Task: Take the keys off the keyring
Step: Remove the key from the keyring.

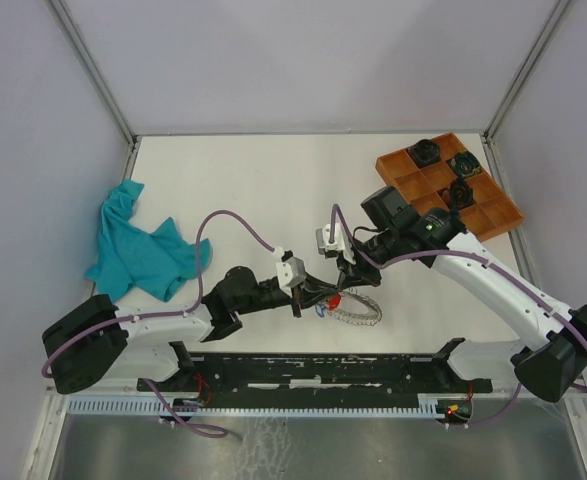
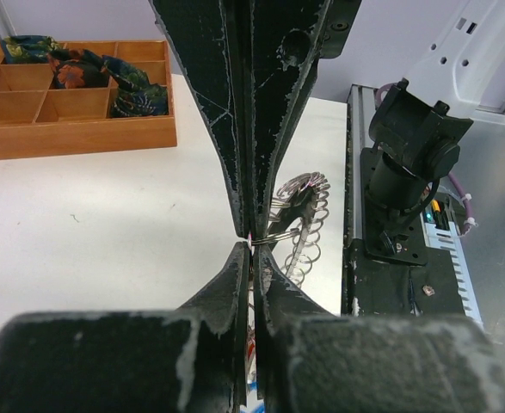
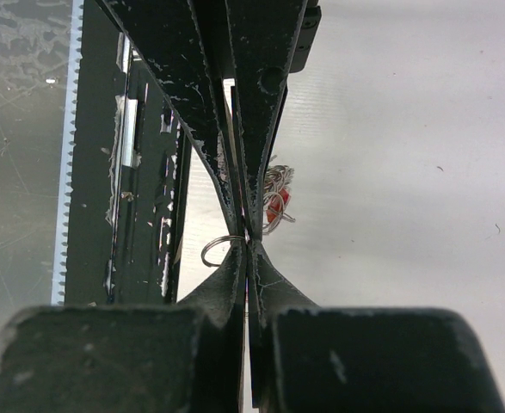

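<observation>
While both arms meet by the middle of the counter's near edge, the left gripper (image 2: 250, 237) has its jaws pressed together at the key cluster; what it pinches I cannot tell. Right gripper (image 3: 247, 237) is closed on a small ring (image 3: 206, 252), with the keys (image 3: 276, 205), red tag showing, just beyond its tips. Keyring (image 1: 361, 312) hangs in the air from both grippers. Tray (image 1: 393, 160) sits at the far right corner and a cloth (image 1: 138, 250) near the left edge.

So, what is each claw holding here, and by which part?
Left claw pinches a thin silver wire loop beside the large coiled silver wire keyring, at the loop's edge. Right claw pinches a small silver split ring by its rim.
</observation>
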